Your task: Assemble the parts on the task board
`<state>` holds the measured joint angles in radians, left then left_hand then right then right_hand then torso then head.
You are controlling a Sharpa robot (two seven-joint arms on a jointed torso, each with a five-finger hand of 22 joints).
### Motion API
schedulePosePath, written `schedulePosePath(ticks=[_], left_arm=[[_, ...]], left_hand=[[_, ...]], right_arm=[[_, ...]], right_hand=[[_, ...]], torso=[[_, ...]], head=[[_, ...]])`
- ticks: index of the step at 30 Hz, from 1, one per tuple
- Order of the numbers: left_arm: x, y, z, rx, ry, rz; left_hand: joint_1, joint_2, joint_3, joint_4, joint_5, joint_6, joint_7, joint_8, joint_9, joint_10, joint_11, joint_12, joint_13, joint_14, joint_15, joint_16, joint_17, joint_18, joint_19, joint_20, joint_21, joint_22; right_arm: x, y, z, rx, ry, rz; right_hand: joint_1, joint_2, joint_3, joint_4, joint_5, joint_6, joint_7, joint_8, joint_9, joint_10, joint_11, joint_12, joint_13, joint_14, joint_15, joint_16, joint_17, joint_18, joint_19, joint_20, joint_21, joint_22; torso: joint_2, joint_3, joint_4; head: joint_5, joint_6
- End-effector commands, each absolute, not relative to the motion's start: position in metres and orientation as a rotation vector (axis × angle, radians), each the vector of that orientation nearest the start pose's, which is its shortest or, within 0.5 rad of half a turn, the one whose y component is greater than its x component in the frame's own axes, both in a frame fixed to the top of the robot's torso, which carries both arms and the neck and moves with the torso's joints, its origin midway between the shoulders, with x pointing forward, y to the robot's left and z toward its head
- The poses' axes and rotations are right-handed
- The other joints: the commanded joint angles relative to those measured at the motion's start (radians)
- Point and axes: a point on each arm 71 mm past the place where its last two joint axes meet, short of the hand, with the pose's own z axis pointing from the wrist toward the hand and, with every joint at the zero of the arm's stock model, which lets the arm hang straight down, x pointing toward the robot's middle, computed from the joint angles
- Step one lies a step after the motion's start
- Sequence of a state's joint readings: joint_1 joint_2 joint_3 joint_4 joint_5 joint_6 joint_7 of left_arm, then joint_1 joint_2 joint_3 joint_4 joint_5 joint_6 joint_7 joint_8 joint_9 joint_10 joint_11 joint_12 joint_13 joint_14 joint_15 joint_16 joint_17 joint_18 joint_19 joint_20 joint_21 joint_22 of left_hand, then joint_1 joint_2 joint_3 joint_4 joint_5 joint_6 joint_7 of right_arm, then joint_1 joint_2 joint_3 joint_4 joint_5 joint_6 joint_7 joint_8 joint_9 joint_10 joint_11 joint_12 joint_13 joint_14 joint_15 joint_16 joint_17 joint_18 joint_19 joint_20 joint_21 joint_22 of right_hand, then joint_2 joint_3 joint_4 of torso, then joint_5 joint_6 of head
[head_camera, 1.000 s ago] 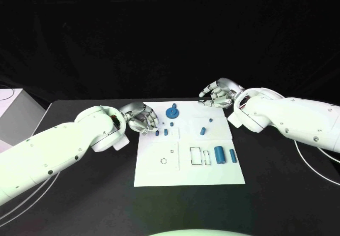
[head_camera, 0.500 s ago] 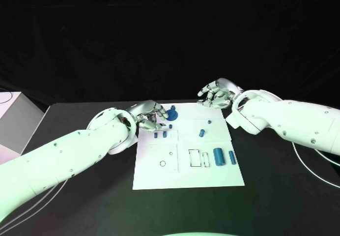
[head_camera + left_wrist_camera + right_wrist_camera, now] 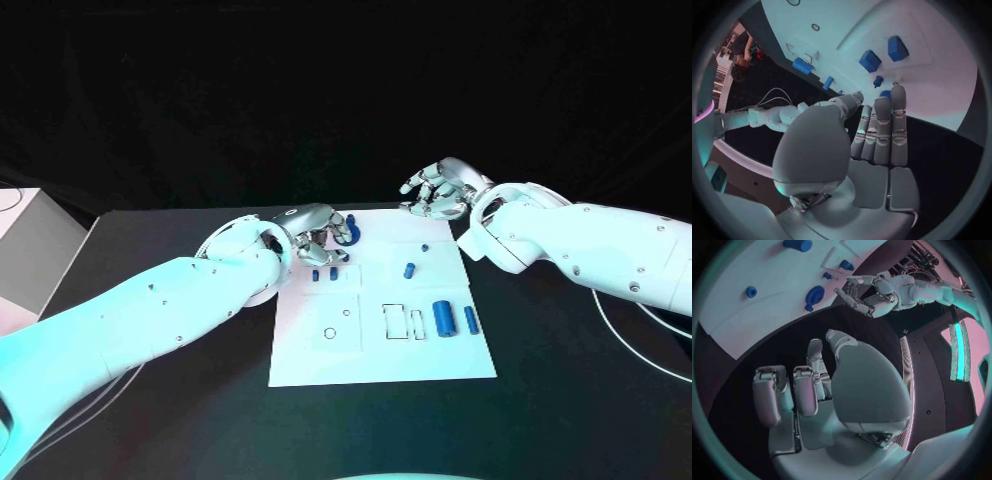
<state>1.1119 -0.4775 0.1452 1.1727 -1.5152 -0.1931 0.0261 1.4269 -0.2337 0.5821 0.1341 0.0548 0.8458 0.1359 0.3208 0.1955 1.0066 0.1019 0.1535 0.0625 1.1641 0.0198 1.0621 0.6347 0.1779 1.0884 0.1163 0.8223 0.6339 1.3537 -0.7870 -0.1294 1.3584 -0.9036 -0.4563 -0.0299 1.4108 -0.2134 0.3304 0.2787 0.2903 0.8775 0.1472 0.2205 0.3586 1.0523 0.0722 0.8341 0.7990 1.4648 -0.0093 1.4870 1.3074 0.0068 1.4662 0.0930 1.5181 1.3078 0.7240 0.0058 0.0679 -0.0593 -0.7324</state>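
Note:
The white task board [image 3: 382, 360] lies in the middle of the table. My left hand [image 3: 315, 235] hovers over its far left corner with bent fingers and holds nothing. Its fingertips [image 3: 893, 95] are right beside the blue gear-shaped part [image 3: 349, 232], which also shows in the right wrist view [image 3: 813, 295]. Two small blue blocks [image 3: 326, 272] lie just in front of that hand. A blue cylinder [image 3: 444, 318] and a thin blue pin [image 3: 470, 320] lie at the board's right side. My right hand [image 3: 440, 190] hangs above the table past the board's far right corner, fingers loosely bent, holding nothing.
Small blue pegs [image 3: 410, 269] lie mid-board, next to outlined slots [image 3: 394, 318] and a small ring [image 3: 330, 332]. A white box [image 3: 22, 240] stands at the table's left edge. White cables [image 3: 642, 325] trail at the right.
My left hand has moved from the board's left edge toward its far corner, up to the gear-shaped part. The right hand has hardly moved.

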Motion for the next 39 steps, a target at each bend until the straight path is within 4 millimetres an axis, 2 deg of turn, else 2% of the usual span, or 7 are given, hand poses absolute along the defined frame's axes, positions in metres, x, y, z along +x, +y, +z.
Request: schedulePosePath(ticks=[1,7,9,11,15,23,39], left_arm=[[0.538,0.098,-0.191,0.282,1.663,-0.784],[0.541,0.095,-0.191,0.289,1.691,-0.756],[0.543,0.094,-0.191,0.292,1.7,-0.742],[0.544,0.093,-0.191,0.297,1.71,-0.731],[0.545,0.091,-0.194,0.31,1.726,-0.708],[0.548,0.091,-0.201,0.319,1.744,-0.666],[0.551,0.089,-0.203,0.298,1.737,-0.643]], left_hand=[[-0.004,-0.009,-0.009,0.006,-0.004,0.008,0.001,-0.008,-0.003,0.003,0.005,-0.014,0.001,0.009,0.006,0.024,0.006,0.002,0.011,0.002,0.018,0.016],[-0.001,-0.011,-0.066,0.01,-0.004,-0.012,0.005,-0.04,-0.017,-0.017,0.027,-0.042,0.003,0.001,0.028,0.065,0.008,0.0,0.01,0.021,0.042,0.041],[0.016,0.003,-0.151,0.022,-0.003,-0.027,0.002,-0.061,-0.025,-0.048,0.037,-0.053,0.004,-0.011,0.037,0.085,-0.005,0.002,0.0,0.032,0.045,0.042],[0.047,0.021,-0.228,0.044,-0.003,-0.032,0.001,-0.076,-0.031,-0.065,0.039,-0.05,0.004,-0.019,0.04,0.103,-0.019,0.004,-0.011,0.036,0.041,0.037],[0.069,0.029,-0.26,0.061,-0.003,-0.033,-0.002,-0.084,-0.034,-0.07,0.028,-0.04,0.005,-0.019,0.031,0.118,-0.024,0.004,-0.009,0.033,0.049,0.044],[0.103,0.032,-0.242,0.069,-0.002,-0.002,0.008,-0.074,-0.03,-0.054,0.009,0.013,0.015,-0.007,0.008,0.154,-0.01,-0.003,0.012,0.012,0.089,0.088],[0.102,0.014,-0.144,0.075,-0.002,0.032,0.007,-0.055,-0.016,-0.041,0.002,0.116,0.039,0.015,0.006,0.206,0.012,-0.016,0.039,0.01,0.159,0.163]], right_arm=[[0.535,-0.233,-0.143,0.347,1.553,0.78],[0.535,-0.233,-0.143,0.348,1.548,0.78],[0.535,-0.233,-0.142,0.348,1.547,0.781],[0.535,-0.232,-0.142,0.348,1.546,0.781],[0.534,-0.232,-0.142,0.347,1.547,0.782],[0.534,-0.231,-0.142,0.347,1.548,0.784],[0.534,-0.231,-0.141,0.346,1.549,0.784]], right_hand=[[0.001,-0.01,0.007,-0.001,0.005,0.003,0.005,0.006,0.001,-0.008,-0.01,-0.003,-0.001,0.068,-0.007,-0.004,0.107,0.009,0.086,-0.01,-0.005,0.214],[-0.001,-0.012,0.009,-0.001,0.007,0.001,0.005,0.006,0.001,-0.007,-0.01,-0.007,-0.006,0.068,-0.007,-0.005,0.107,0.009,0.086,-0.01,-0.005,0.214],[-0.001,-0.012,0.011,-0.001,0.007,0.001,0.005,0.006,0.001,-0.007,-0.01,-0.009,-0.008,0.068,-0.007,-0.005,0.107,0.009,0.086,-0.01,-0.005,0.214],[-0.001,-0.012,0.011,-0.001,0.007,0.001,0.005,0.006,0.001,-0.007,-0.01,-0.009,-0.008,0.068,-0.007,-0.005,0.107,0.009,0.086,-0.01,-0.005,0.214],[-0.001,-0.012,0.011,-0.001,0.007,0.001,0.005,0.006,0.001,-0.007,-0.01,-0.009,-0.008,0.068,-0.007,-0.005,0.107,0.009,0.086,-0.01,-0.005,0.214],[-0.002,-0.013,0.012,-0.001,0.008,0.0,0.005,0.006,0.001,-0.006,-0.01,-0.011,-0.011,0.068,-0.007,-0.005,0.106,0.009,0.085,-0.01,-0.007,0.212],[-0.006,-0.014,0.014,0.0,0.009,-0.001,0.005,0.006,0.002,-0.004,-0.01,-0.014,-0.015,0.068,-0.007,-0.007,0.103,0.009,0.085,-0.011,-0.008,0.212]], torso=[[0.001,-0.0002,0.0005],[0.0,-0.0004,0.0009],[-0.001,-0.0002,0.0008],[-0.001,-0.0001,0.0003],[-0.001,-0.0008,0.0004],[0.001,-0.0013,-0.0003],[0.001,-0.0003,0.0002]], head=[[-0.005,0.0],[-0.007,-0.001],[-0.005,-0.004],[-0.005,-0.004],[-0.004,-0.008],[-0.008,-0.011],[-0.011,-0.019]])
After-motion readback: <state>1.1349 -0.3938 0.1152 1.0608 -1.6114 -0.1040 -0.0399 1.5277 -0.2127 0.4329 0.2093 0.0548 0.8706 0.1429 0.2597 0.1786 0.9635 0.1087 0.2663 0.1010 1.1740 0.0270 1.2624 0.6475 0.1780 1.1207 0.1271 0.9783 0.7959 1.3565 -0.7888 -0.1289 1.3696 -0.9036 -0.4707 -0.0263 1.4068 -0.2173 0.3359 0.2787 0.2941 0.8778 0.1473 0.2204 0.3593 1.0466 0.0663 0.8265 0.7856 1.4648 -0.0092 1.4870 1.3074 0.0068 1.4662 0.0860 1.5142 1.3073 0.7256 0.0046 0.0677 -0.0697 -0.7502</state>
